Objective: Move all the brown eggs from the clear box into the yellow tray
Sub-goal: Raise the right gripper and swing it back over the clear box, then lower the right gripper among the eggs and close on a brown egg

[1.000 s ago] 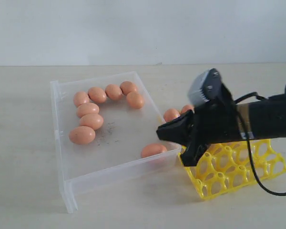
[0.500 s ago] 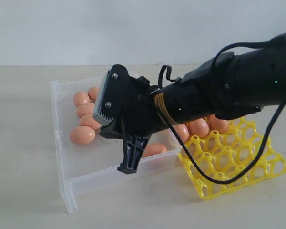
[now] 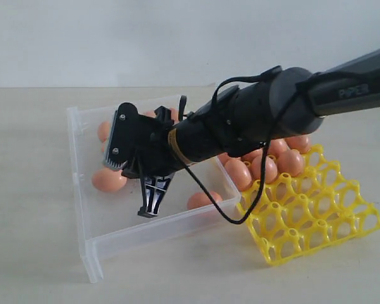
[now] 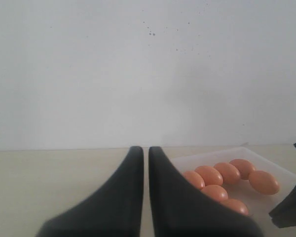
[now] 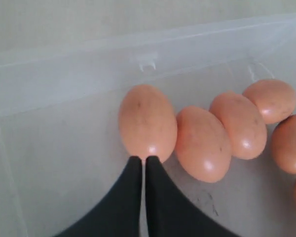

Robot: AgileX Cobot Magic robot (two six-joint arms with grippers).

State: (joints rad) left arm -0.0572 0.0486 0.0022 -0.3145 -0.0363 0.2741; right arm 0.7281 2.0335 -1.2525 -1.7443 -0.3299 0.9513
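My right gripper [image 3: 149, 209] reaches across into the clear box [image 3: 153, 225], its jaws shut and empty. In the right wrist view its tips [image 5: 144, 160] sit just before one brown egg [image 5: 148, 121], the end one of a row with others [image 5: 202, 144] [image 5: 238, 124] beside it along the box wall [image 5: 89, 59]. Two eggs show unhidden in the box [image 3: 109, 180] [image 3: 204, 199]; the arm hides the rest. Several eggs [image 3: 264, 168] fill the far cups of the yellow tray [image 3: 316, 223]. My left gripper [image 4: 144, 150] is shut, off to the side of the box [image 4: 212, 154].
The tray leans against the box's right wall on a pale tabletop [image 3: 31, 209]. A black cable [image 3: 221, 215] loops down from the right arm over the box's front corner. A plain white wall [image 3: 114, 38] stands behind.
The right arm swung left from above the yellow tray into the clear box and came down over the eggs. More of the tray's eggs now show.
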